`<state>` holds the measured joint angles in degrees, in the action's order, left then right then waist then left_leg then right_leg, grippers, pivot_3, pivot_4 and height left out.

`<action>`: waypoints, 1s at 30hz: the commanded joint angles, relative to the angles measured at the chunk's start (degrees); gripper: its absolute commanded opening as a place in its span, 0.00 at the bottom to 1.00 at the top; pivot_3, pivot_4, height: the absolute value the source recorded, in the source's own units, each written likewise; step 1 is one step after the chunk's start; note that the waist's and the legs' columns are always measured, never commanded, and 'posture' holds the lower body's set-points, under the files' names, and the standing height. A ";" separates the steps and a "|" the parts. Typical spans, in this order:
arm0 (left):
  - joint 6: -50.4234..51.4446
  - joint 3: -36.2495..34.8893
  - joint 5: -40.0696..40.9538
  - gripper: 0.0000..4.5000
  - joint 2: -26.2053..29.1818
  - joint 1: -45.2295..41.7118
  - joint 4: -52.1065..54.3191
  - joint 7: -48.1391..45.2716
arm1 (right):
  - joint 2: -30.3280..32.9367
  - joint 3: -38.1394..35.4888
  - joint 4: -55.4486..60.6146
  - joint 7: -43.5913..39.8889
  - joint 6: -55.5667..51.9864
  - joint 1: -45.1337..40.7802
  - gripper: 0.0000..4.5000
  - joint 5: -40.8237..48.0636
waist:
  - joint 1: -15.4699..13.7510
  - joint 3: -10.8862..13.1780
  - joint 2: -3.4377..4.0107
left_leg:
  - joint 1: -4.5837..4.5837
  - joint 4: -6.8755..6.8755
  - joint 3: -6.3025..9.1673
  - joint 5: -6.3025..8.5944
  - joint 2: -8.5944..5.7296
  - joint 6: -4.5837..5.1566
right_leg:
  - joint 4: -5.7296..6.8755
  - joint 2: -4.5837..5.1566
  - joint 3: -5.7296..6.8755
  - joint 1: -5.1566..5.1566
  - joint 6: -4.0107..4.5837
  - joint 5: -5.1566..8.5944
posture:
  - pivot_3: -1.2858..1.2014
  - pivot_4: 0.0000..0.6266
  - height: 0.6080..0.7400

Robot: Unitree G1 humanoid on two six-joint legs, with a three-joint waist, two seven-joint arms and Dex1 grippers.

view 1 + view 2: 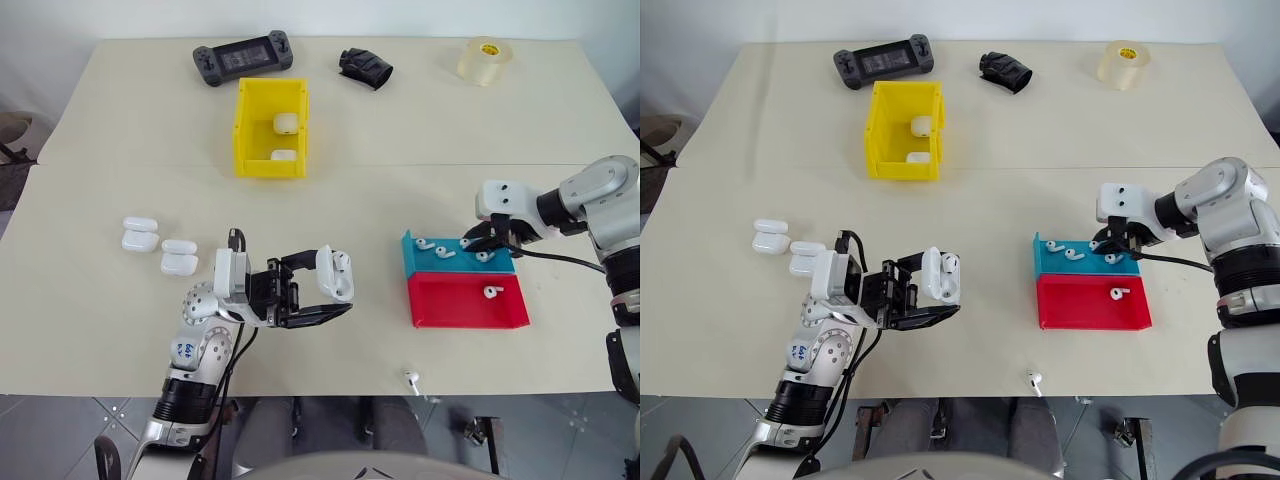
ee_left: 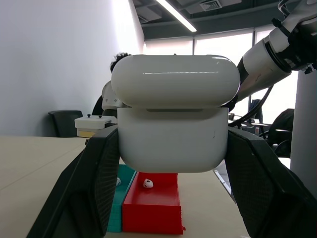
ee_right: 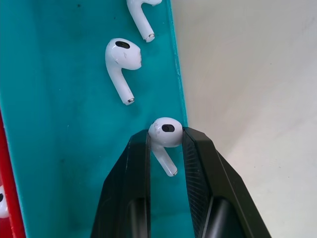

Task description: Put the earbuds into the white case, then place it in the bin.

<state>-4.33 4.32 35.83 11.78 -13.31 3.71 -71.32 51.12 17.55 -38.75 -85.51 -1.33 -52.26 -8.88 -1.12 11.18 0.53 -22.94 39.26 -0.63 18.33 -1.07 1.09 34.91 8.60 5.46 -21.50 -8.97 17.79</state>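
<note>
Two spare glossy white rounded cases (image 1: 158,242) lie on the cream bench (image 1: 100,120), apart from the work. The left hand (image 1: 322,296) is closed on a glossy white earbud case (image 1: 335,274), held off the bench with its hinged lid up and one earbud seated inside. The case is to be kept still, mouth clear.

The tall yellow plastic bin (image 1: 257,130), far side of the bench, holds two cases.

In the shallow teal tray (image 1: 412,262), beside the red tray (image 1: 440,310), the right hand (image 3: 166,148) is clamped on the head of a small white stemmed earbud (image 3: 165,133), stem hanging between the fingers (image 3: 198,163). A straight lift is advised, clear of the neighbouring earbuds (image 3: 121,62). A stray earbud (image 1: 411,380) lies near the bench edge.
</note>
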 commanded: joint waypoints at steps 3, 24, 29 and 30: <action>-0.81 -0.35 0.62 0.65 -0.01 -0.37 1.86 0.03 | 0.45 -3.70 1.82 0.29 -1.28 -0.25 0.12 2.98 | -0.02 0.00 0.00 | 0.00 0.00 0.00 0.00 0.00 0.00 | 0.00 0.00 0.00 0.00 0.00 0.00 | 0.52 0.24 1.00; -1.71 -1.94 -0.67 0.65 -1.66 -9.82 -7.72 -0.63 | -21.07 -37.64 68.23 33.97 -54.04 30.33 0.12 66.48 | -0.42 -0.04 -0.08 | -0.06 0.04 0.72 -0.01 0.00 -0.02 | 0.18 0.03 0.24 0.00 0.05 -0.03 | 0.52 0.24 1.00; -1.65 -1.91 -1.06 0.65 -1.86 -11.48 -9.33 -0.73 | -28.45 -36.25 73.72 44.95 -51.28 34.95 0.12 72.31 | -0.28 -0.05 -0.09 | -0.05 0.05 0.70 -0.01 -0.09 -0.01 | 0.18 0.04 0.17 0.01 0.05 -0.03 | 0.52 0.24 1.00; -1.64 -1.88 -1.15 0.65 -1.88 -11.69 -9.53 -0.75 | -29.19 -36.10 74.02 46.38 -50.53 35.22 0.12 72.75 | -0.25 -0.05 -0.09 | -0.04 0.04 0.70 -0.02 -0.08 -0.02 | 0.20 0.03 0.18 0.01 0.05 -0.03 | 0.52 0.24 1.00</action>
<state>-5.34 2.46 35.10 10.05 -24.39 -5.80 -71.97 22.45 -18.07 32.80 -41.57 -53.83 -17.18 61.58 -1.38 11.13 0.44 -22.97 39.30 0.08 18.31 -1.14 1.07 35.12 8.61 5.64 -21.49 -8.92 17.76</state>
